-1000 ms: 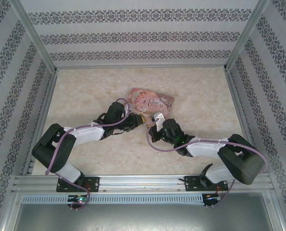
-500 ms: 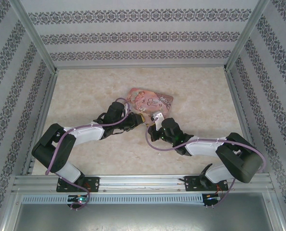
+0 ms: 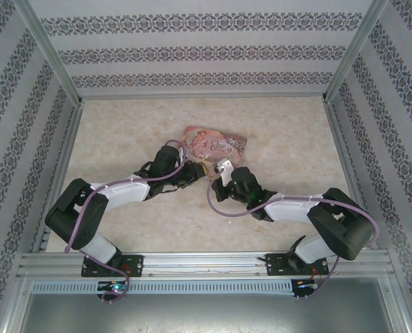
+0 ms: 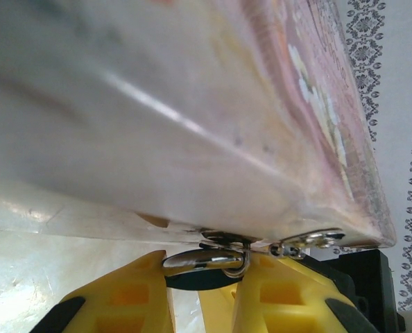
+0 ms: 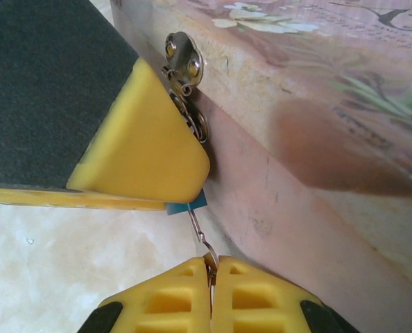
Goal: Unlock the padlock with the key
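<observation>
The padlock (image 4: 200, 262), with a silvery top and dark body, hangs by its shackle from the hasp on the front wall of the pink tin (image 3: 215, 144). My left gripper (image 4: 202, 276) is shut on the padlock's sides. In the right wrist view a blue corner of the padlock (image 5: 189, 203) peeks out under a left finger (image 5: 143, 146). The key (image 5: 200, 234) is a thin silvery sliver whose tip meets that blue corner. My right gripper (image 5: 211, 269) is shut on the key's head. In the top view the left gripper (image 3: 194, 173) and right gripper (image 3: 215, 177) meet at the tin's near edge.
The tin's riveted hasp plate (image 5: 184, 62) sits just above the padlock. Patterned walls (image 3: 206, 52) ring the pale marbled table (image 3: 123, 132). Both arms reach inward from the near edge.
The right arm has crept slightly left and forward, bringing the key closer against the padlock. The left arm barely moves, and the tin has shifted slightly left.
</observation>
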`<state>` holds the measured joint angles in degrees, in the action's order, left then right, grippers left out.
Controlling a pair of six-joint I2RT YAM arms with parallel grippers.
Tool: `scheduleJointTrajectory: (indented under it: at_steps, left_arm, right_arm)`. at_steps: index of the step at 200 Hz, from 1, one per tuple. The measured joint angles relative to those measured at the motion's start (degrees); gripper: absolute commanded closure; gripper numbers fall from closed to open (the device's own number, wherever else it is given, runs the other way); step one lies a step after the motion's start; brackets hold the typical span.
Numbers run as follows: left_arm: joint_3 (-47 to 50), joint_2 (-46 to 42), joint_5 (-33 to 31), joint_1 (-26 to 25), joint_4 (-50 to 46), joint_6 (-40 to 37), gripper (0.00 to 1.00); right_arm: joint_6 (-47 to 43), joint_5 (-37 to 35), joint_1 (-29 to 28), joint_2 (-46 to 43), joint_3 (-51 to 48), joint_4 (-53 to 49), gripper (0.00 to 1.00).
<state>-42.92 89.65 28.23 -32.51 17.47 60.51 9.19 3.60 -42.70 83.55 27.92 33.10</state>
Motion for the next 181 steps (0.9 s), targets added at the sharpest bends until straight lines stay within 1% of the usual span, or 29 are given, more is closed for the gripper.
scheduleJointTrajectory:
  at_steps: [95, 139, 181]
  left_arm:
    - [-0.1, -0.2, -1.9, 0.2, -0.4, 0.0, 0.92]
    - [-0.5, -0.5, -2.2, 0.4, -0.4, 0.0, 0.92]
    - [-0.5, -0.7, -3.1, 0.4, -0.4, 0.0, 0.92]
  right_arm:
    - [0.3, 2.1, 0.7, 2.4, 2.7, -0.9, 1.00]
    - [2.8, 5.9, 2.1, 3.7, 5.0, -1.2, 1.00]
    - [3.1, 7.4, 2.9, 4.5, 5.9, -1.2, 1.00]
